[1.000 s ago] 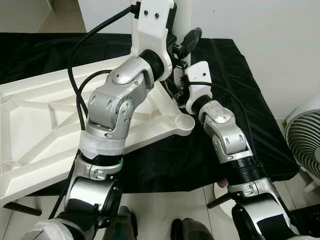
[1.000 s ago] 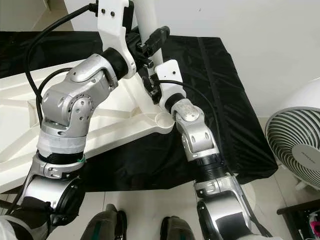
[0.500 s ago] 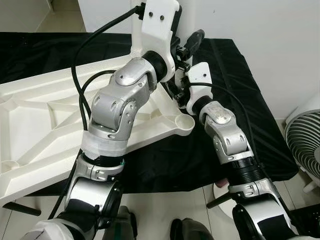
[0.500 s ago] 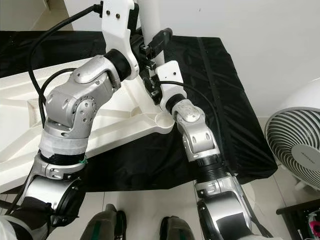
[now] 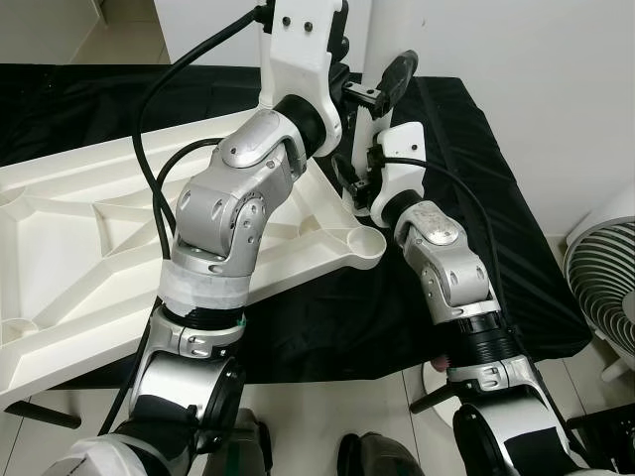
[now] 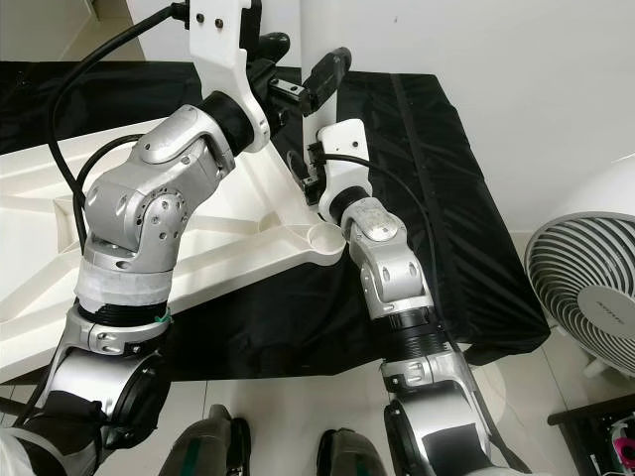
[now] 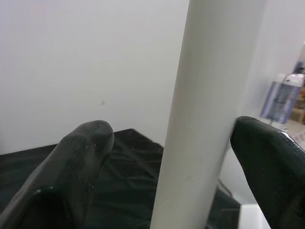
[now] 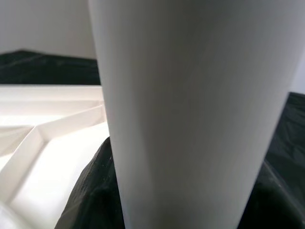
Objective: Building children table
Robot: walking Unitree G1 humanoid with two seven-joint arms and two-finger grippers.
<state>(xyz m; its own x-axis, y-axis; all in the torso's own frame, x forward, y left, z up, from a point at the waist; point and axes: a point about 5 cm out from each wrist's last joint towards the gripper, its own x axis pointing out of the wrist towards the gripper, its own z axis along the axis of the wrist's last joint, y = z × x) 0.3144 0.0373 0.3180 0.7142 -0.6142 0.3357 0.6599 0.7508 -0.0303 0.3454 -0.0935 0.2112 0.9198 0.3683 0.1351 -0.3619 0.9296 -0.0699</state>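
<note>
White leg (image 7: 205, 114) stands between raised left tool (image 7: 171, 157), seemingly ungripped.

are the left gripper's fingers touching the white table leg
Partly touching. In the left wrist view, one finger of the left gripper presses against the white leg, while the other finger stands off it with dark cloth showing in the gap.

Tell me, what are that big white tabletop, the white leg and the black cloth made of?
The tabletop looks like moulded plastic: smooth, matte, with cast ribs underneath. The leg seems the same plain matte plastic, though painted metal is possible. The cloth looks like thin woven fabric with a slight sheen and creases.
</note>
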